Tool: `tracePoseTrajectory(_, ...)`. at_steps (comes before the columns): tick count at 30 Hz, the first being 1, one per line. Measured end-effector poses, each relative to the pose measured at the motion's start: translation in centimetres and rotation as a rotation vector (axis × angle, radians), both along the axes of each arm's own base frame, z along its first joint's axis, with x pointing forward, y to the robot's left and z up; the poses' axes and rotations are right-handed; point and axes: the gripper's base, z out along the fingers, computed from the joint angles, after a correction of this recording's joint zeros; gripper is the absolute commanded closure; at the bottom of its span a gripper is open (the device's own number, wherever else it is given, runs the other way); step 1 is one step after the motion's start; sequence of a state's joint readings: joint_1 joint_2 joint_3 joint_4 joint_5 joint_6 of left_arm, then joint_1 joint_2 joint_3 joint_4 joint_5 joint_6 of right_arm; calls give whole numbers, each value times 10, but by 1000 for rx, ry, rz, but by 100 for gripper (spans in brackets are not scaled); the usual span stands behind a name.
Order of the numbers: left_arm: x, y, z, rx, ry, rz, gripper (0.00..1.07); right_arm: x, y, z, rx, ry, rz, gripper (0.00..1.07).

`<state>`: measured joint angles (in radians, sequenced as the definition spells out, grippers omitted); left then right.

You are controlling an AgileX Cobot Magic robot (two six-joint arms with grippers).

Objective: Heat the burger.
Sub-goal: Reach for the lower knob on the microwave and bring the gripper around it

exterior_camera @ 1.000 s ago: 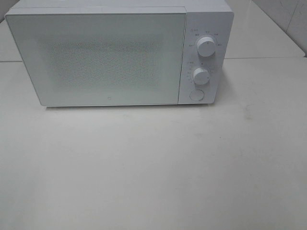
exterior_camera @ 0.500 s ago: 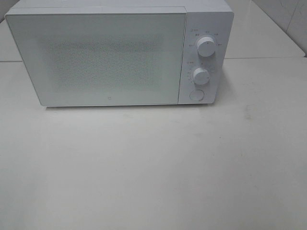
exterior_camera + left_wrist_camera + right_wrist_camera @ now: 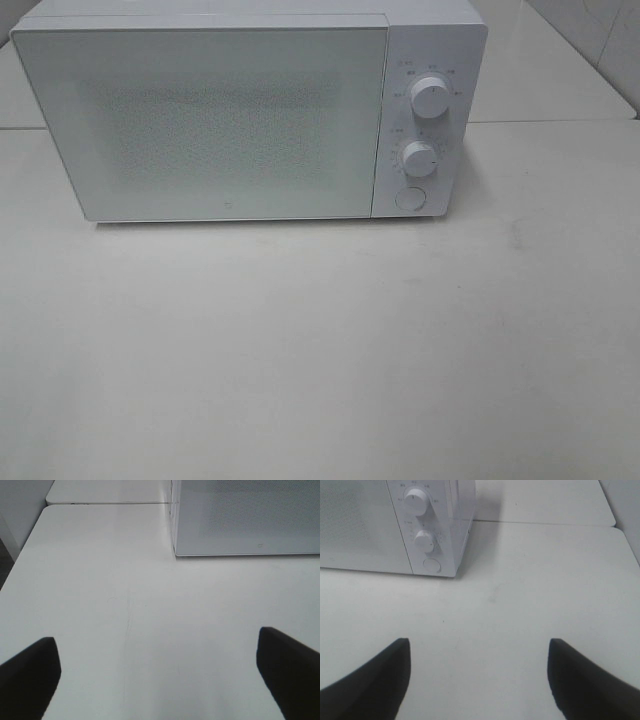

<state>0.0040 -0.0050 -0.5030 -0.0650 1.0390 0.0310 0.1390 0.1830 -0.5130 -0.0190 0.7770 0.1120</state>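
The burger is out of view in every frame. A white microwave (image 3: pixel 240 110) stands at the back of the white table (image 3: pixel 320 340) with its door (image 3: pixel 200 120) shut; its frosted window shows nothing inside. Two knobs (image 3: pixel 430 98) and a round button (image 3: pixel 409 198) sit on its right panel. Neither arm shows in the exterior view. My left gripper (image 3: pixel 160 675) is open over bare table, short of the microwave's left front corner (image 3: pixel 176 554). My right gripper (image 3: pixel 479 677) is open over bare table, short of the control panel (image 3: pixel 426 540).
A second white tabletop (image 3: pixel 560 70) adjoins behind and to the right of the microwave, with a seam (image 3: pixel 545 524) between the two. The table's left edge (image 3: pixel 22 555) drops to a dark floor.
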Motion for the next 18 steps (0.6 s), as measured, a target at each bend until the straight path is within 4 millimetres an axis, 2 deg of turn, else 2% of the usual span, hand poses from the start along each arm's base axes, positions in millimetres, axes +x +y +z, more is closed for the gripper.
tracePoseTrajectory(1, 0, 0, 0, 0, 0, 0, 7, 0, 0, 0, 0, 0, 0, 34)
tracePoseTrajectory(6, 0, 0, 0, 0, 0, 0, 7, 27, 4, -4, 5, -34, 3, 34)
tracePoseTrajectory(18, 0, 0, 0, 0, 0, 0, 7, 68, 10, -12, 11, -88, 9, 34)
